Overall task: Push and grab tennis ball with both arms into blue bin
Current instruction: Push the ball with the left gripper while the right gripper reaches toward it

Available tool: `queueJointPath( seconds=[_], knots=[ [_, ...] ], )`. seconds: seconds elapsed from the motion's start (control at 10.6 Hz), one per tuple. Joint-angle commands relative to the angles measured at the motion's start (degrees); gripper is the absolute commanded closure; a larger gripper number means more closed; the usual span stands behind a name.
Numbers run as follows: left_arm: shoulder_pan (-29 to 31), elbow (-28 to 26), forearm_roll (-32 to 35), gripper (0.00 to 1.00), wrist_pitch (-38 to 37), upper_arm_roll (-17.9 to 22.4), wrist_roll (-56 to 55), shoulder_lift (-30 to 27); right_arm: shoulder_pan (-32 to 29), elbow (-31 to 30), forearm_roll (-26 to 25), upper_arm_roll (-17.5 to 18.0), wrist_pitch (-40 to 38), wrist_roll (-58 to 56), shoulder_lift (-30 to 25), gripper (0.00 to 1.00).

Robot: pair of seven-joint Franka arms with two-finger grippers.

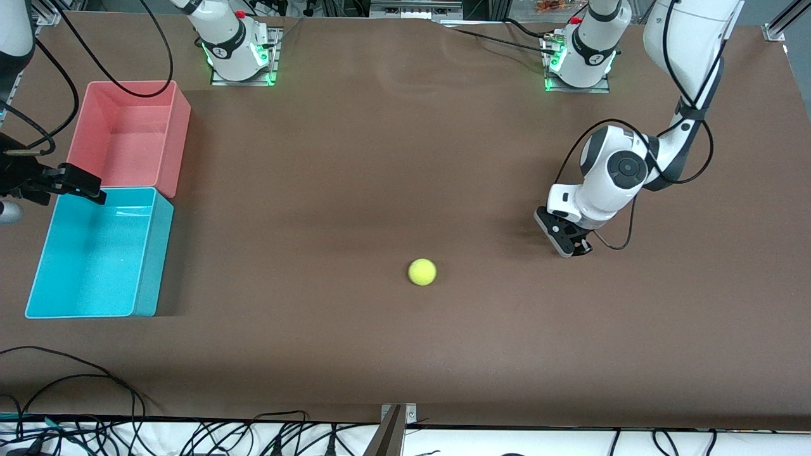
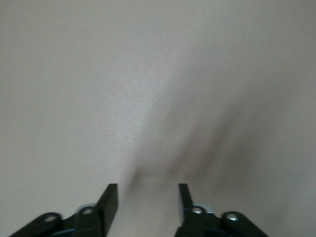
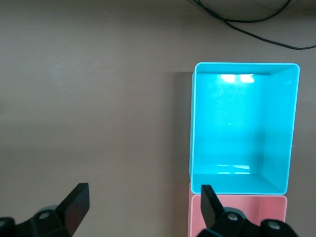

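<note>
The blue bin point(image 1: 101, 253) is set lengthwise toward the front camera, touching the pink bin point(image 1: 130, 136). The right gripper point(image 1: 85, 187), wide open and empty, is held over their junction, its arm cropped. The left gripper point(image 1: 567, 237), parted and empty, is seen low, well to the right of the tennis ball point(image 1: 422, 272), on open table.

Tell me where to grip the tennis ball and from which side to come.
Grip the tennis ball across its middle, coming straight down from above. It is round, so no side is better than another, and it lies alone on the open table with room for a finger on either flank. Closing below the widest part would likely squeeze it out.
</note>
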Motion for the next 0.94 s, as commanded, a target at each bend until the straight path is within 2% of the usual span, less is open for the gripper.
queueJointPath(
  seconds=[0.0, 0.09, 0.38, 0.56, 0.85],
  knots=[
    [1.52, -7.41, 1.75, 0.0, -4.47, -0.35, -1.78, -16.78, -0.02, 0.49, 0.79, 0.21, 1.36, -0.46, 1.71, 0.0],
    [2.49, -8.31, 1.75, 0.0, -6.4, -0.35, -1.87, -20.42, 0.15, 0.49, 0.7, 0.29, 2.06, -0.63, 2.06, 0.0],
    [4.87, -8.32, 1.75, 0.0, -7.56, -0.35, -1.87, -26.42, 2.87, 0.4, 0.52, 0.21, 6.36, -0.72, 4.87, 0.0],
    [5.23, -8.15, 1.75, 0.0, -7.65, -0.35, -1.87, -27.58, 5.67, 0.49, -1.57, 0.21, 11.01, -1.33, 6.98, 0.0],
    [5.23, -7.79, 1.75, 0.0, -7.74, -0.27, -3.79, -28.63, 6.57, 0.4, -1.67, 0.3, 15.33, -1.25, 11.02, 0.0]
  ],
)
